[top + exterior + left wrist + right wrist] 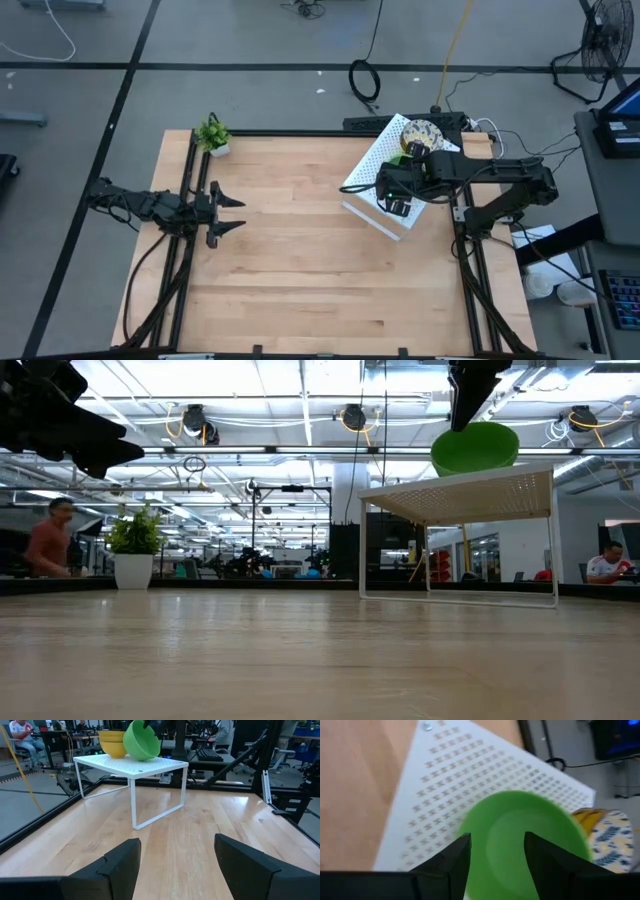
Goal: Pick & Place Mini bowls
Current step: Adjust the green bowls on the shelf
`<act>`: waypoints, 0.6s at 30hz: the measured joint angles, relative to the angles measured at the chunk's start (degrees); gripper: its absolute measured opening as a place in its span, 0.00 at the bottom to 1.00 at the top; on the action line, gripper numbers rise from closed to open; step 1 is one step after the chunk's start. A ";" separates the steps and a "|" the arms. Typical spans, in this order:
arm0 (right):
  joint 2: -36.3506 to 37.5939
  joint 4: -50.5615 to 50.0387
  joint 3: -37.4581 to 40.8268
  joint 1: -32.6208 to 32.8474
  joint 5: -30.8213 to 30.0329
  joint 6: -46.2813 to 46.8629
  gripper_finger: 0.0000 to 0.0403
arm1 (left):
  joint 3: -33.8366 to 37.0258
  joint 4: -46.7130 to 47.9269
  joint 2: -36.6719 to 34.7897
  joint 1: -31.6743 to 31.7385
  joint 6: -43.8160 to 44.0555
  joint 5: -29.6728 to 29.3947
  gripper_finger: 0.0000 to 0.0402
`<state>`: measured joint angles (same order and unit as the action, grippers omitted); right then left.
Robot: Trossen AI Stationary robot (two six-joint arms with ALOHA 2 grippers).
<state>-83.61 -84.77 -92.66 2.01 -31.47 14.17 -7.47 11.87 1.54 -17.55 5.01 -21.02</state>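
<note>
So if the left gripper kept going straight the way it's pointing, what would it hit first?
Probably the white rack. The open left gripper faces it across bare table; depth is hard to judge.

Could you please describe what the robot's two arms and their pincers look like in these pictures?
Both arms are dark, almost black, jointed links with black cables running along them. The left pincer ends in two pointed, wedge-shaped black fingers with angular, faceted faces. The right pincer has the same matte black blocky fingers. No markings or labels are visible on either.
</note>
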 joint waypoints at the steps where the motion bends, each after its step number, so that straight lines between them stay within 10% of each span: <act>1: 0.00 -0.29 0.00 0.28 0.56 0.00 0.42 | -0.02 -0.01 0.00 0.01 -0.01 0.00 0.63; 18: 0.15 -5.31 -4.74 2.42 -8.46 1.45 0.42 | -0.01 -0.01 0.00 0.01 -0.03 -0.02 0.63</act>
<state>-83.46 -90.07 -97.40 4.43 -39.92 15.62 -7.47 11.86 1.54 -17.54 4.97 -21.04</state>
